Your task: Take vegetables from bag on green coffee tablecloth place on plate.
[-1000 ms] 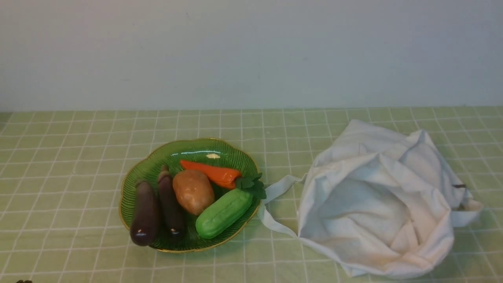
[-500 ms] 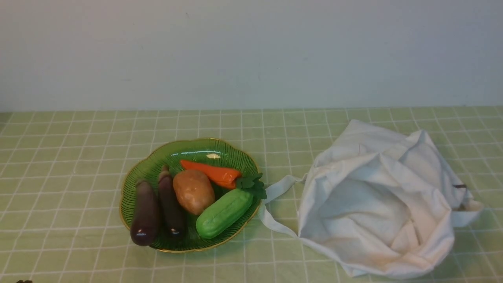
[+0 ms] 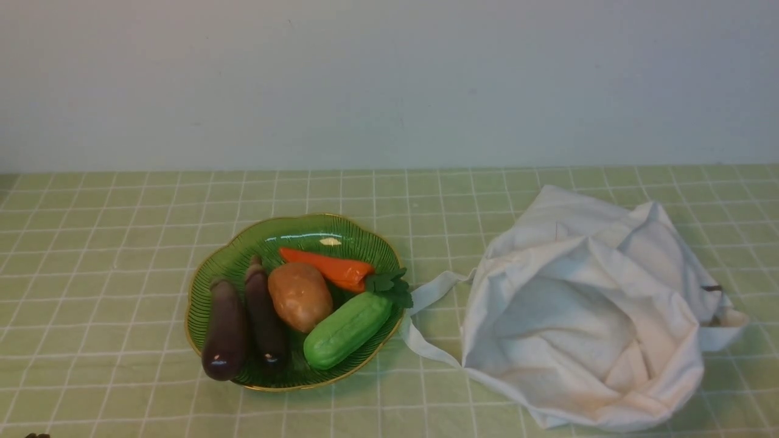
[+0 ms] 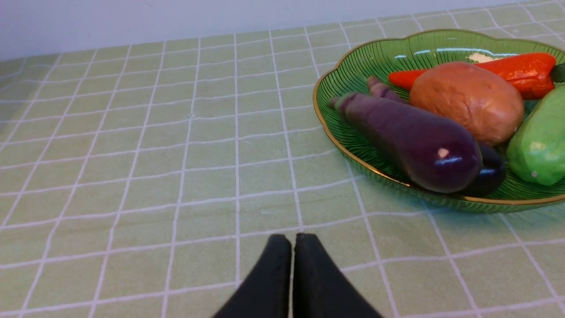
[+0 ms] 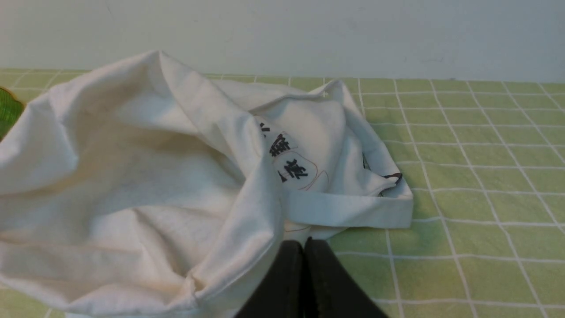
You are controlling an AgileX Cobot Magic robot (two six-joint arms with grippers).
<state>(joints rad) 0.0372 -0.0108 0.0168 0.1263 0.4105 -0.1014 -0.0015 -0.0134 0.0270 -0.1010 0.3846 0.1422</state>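
A pale green cloth with a white grid (image 3: 109,255) carries a crumpled white cloth tote bag (image 3: 584,310), and to its left a shiny dark green ribbed dish with a gold rim (image 3: 316,228). The thick glossy purple toy eggplant (image 3: 223,331) lies on that dish's left edge, beside a slimmer eggplant (image 3: 265,316), potato (image 3: 299,296), carrot (image 3: 328,267) and cucumber (image 3: 347,328). Both black claws, left (image 4: 293,240) and right (image 5: 304,247), are pressed closed, empty.

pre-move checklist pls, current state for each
1. Thick eggplant in plate: ok, rounded end overhangs the rim.
2. Slim eggplant, potato, carrot, cucumber in plate: ok.
3. Bag emptied: cannot tell, crumpled cloth hides the inside.
4. Left end effector shut, empty, over tablecloth: ok.
5. Right end effector shut, empty, by the bag: ok.
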